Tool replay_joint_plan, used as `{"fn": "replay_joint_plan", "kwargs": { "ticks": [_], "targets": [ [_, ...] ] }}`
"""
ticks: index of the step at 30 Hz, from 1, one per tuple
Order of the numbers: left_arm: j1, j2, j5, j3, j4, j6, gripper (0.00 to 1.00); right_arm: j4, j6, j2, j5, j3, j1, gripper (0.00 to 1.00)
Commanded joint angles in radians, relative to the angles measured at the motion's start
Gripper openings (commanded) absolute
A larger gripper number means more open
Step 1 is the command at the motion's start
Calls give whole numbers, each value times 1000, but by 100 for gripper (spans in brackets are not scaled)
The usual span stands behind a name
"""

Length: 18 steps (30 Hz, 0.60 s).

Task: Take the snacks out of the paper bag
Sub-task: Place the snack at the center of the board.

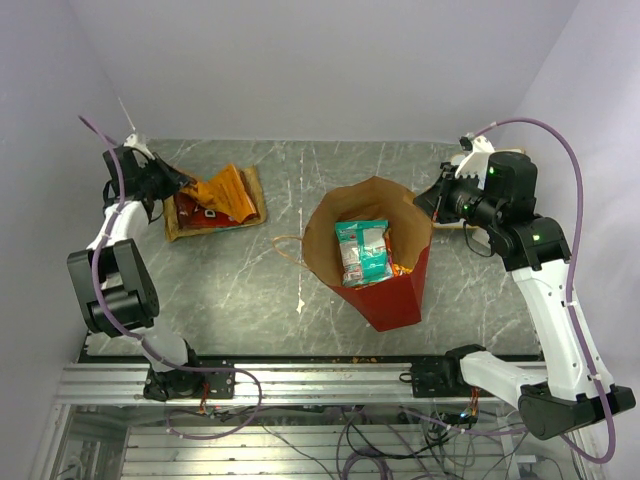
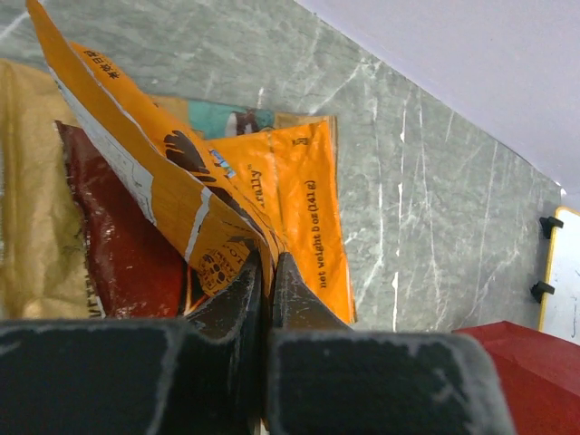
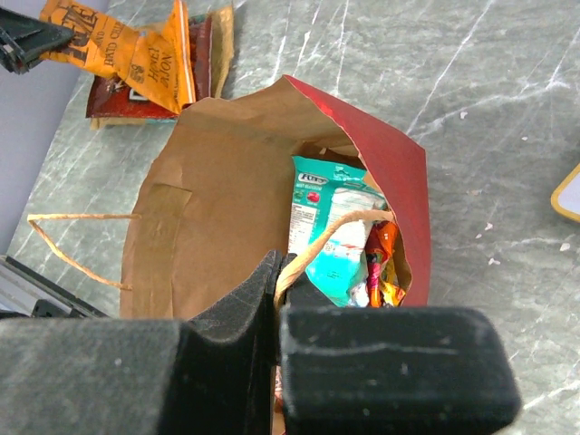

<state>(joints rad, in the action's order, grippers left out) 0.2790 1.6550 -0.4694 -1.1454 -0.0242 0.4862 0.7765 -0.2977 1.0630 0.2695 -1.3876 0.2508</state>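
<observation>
The left gripper [image 2: 269,265] is clamped on the chip bag's [image 2: 294,181] lower edge, holding it tilted over the packets [image 1: 197,213] at the table's [image 1: 250,290] 10 o'clock, probably to lay it there; the right gripper [image 3: 276,272] is pinched shut on the paper bag's [image 3: 208,181] rim at its 2 o'clock side, likely keeping the mouth open and steady. A teal packet [image 3: 322,217] sits inside over orange ones; how many lie beneath is hidden.
</observation>
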Motion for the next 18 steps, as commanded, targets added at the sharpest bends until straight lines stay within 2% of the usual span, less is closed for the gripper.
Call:
{"fn": "replay_joint_plan", "kwargs": {
  "ticks": [1,6,10,18],
  "targets": [
    [37,-17,-48,25,-45,-54,7,-5,7,-1,2,-21,4,0],
    [66,12,-41,6,40,-114,7,-5,7,2,6,-25,4,0],
    [79,37,33,-23,153,-165,10,-7,8,3,4,-21,5,0],
    [80,111,199,-69,352,-183,25,-14,5,8,14,-21,4,0]
  ]
}}
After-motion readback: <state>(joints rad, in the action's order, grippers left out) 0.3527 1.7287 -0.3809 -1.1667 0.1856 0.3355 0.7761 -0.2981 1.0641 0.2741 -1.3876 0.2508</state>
